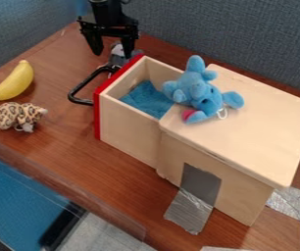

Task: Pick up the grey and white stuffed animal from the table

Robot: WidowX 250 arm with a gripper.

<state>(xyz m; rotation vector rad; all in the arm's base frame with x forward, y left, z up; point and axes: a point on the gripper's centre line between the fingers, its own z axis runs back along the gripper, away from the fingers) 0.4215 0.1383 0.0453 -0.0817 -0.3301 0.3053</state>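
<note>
The gripper (113,49) hangs at the top of the view, left of centre, its two fingers apart with a gap between them. Just below and behind the finger on the view's right lies a small grey plush toy (118,55), partly hidden by the finger. A wooden box (130,137) has its red-fronted drawer (97,115) pulled out, with a black handle (81,88) on the front. Inside the drawer lies a blue cloth (147,98). A blue plush elephant (202,93) rests on the box top's left edge, partly over the drawer.
At the left are a yellow banana (15,81) and a leopard-spotted plush toy (18,116) on the wooden table (67,147). Grey tape (192,208) fixes the box to the table. Grey-blue partitions (244,44) stand behind.
</note>
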